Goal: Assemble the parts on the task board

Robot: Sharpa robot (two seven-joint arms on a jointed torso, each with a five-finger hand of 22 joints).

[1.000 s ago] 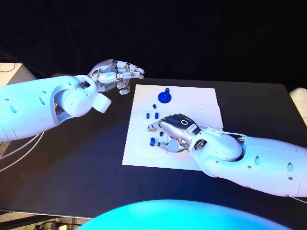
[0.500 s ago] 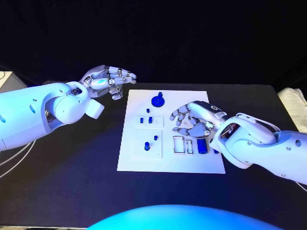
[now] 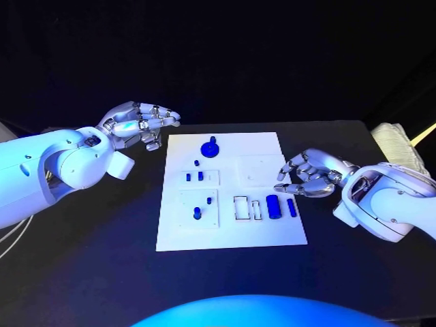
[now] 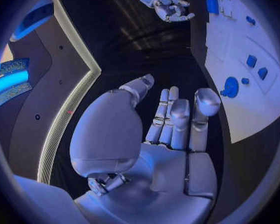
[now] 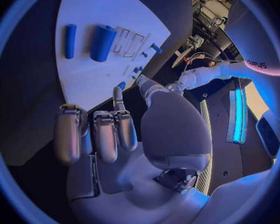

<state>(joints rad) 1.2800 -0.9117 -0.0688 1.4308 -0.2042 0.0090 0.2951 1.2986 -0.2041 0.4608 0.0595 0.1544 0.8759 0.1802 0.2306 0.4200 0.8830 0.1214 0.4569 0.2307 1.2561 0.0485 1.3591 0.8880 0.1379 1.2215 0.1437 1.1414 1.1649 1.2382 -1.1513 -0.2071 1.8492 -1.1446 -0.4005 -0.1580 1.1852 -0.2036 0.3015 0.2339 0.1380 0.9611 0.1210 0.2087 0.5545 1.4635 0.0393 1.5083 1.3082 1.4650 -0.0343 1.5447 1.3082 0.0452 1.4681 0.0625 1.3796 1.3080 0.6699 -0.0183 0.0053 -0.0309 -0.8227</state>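
The white task board lies mid-table. On it sit a round blue knob at the far end, two small pegs, two more pegs nearer me, and a blue cylinder beside a thin blue bar. Two slots next to the cylinder stand empty. My right hand hovers just off the board's right edge, fingers loosely curled, holding nothing. My left hand hangs past the far left corner, also holding nothing. The right wrist view shows the cylinder and bar beyond my right hand.
A pale folded cloth lies at the table's right edge. Bare black table spreads left and in front of the board. The left wrist view shows the board, the knob and my right hand across it.
My right hand has drawn back rightward off the board, uncovering the cylinder, the bar and the slots. The head camera has shifted. My left hand stays by the far left corner.
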